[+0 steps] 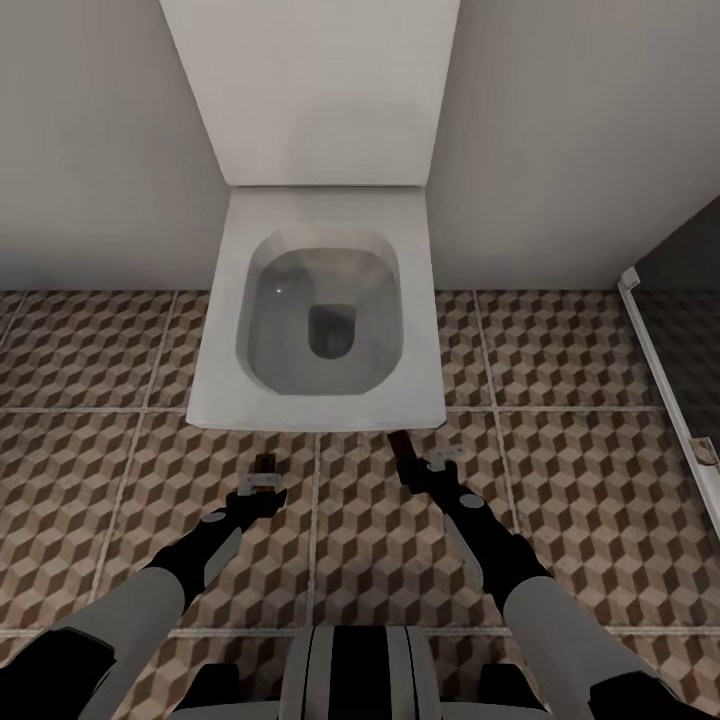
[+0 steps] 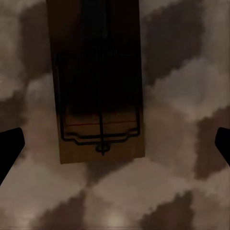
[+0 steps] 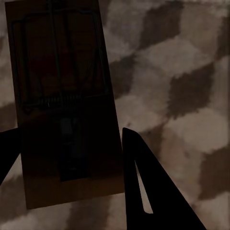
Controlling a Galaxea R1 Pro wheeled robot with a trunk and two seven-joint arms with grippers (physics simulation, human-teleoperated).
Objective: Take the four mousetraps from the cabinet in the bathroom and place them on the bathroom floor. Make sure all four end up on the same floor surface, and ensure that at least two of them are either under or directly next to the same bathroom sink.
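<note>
Your left gripper (image 1: 264,478) hangs low over the bathroom floor (image 1: 90,470) with its fingers (image 2: 10,149) spread wide; a mousetrap (image 2: 99,91) lies flat just ahead of their tips, unheld, long axis running straight away from them; your right gripper (image 1: 415,460) pinches a second mousetrap (image 3: 62,110) at its near end, its length reaching on beyond the fingers (image 3: 153,187); both sit near the toilet (image 1: 320,300) front rim; beyond stands the wall (image 1: 90,150); I judge neither trap lies by a sink here.

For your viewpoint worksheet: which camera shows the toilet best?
The head view: the whole white toilet, bowl and raised lid, stands against the wall. Both wrist views look instead at a mousetrap over patterned floor tiles.
</note>
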